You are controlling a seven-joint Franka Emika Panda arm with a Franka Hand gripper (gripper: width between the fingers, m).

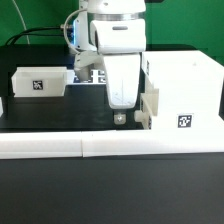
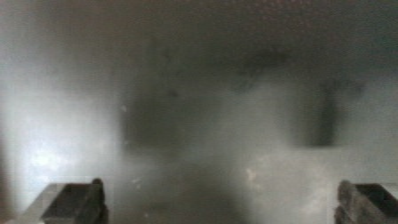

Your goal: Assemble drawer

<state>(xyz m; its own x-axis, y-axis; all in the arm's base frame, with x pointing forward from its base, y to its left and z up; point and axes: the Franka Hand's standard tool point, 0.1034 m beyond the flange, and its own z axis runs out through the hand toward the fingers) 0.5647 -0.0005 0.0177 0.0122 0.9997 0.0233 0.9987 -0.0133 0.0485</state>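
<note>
The drawer's large white hollow case stands at the exterior view's right, with a square tag on its front. A small white tray sits at the case's left side, touching it. Another small tray with a tag lies at the left. My gripper points down just left of the tray by the case, low over the black table. In the wrist view my fingers stand wide apart with nothing between them, and a blurred dark grey surface fills the picture. The gripper is open.
The marker board lies flat behind my arm. Long low white border bars run across the table, and another stands at the far left. Cables hang at the back left.
</note>
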